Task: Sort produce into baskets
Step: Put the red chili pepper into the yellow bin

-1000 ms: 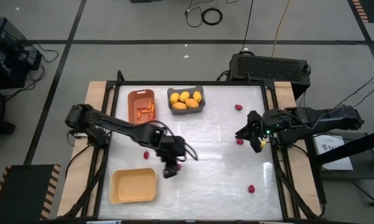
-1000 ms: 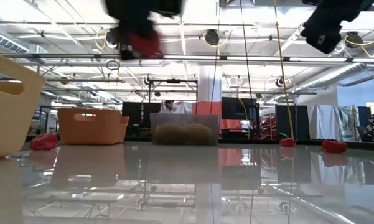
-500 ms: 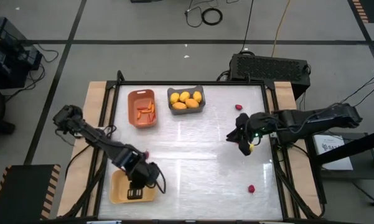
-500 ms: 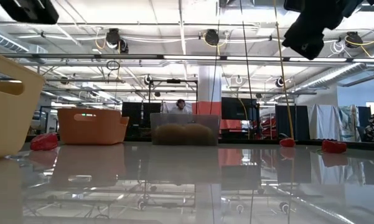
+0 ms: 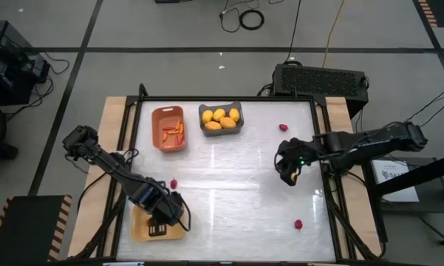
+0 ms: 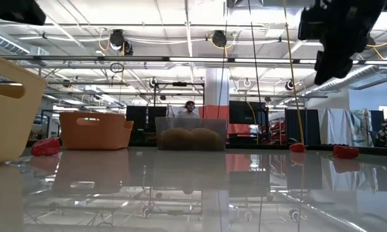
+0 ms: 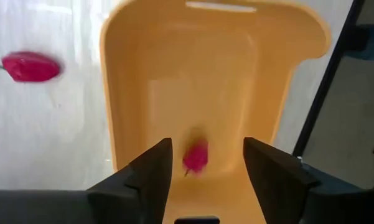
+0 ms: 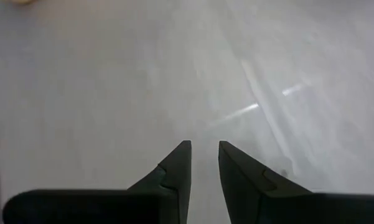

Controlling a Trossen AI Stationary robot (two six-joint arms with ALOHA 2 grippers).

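My left gripper (image 7: 206,146) is open above the pale yellow bin (image 5: 137,222) at the near left. A dark red piece (image 7: 195,157) shows in the bin (image 7: 174,74) below the fingers, blurred. My right gripper (image 5: 288,176) hangs over the table's right half, pointing down. Its fingers (image 8: 204,146) stand a narrow gap apart with nothing between them. Yellow fruits (image 5: 220,117) lie in the dark grey bin (image 5: 240,127). Orange sticks (image 5: 176,131) lie in the orange-brown bin (image 5: 156,129). Loose red pieces lie on the table beside the pale bin (image 5: 173,183), far right (image 5: 283,127) and near right (image 5: 298,223).
The grey and orange-brown bins stand side by side at the far edge, left of the middle. The white tabletop between the two arms (image 5: 229,185) is bare. A black box (image 5: 321,77) stands beyond the far right corner.
My left gripper has gone from the middle of the table toward the near left corner with a red piece and now stands open over the pale yellow bin, the piece in the bin. My right gripper has gone a little toward the near edge and down.
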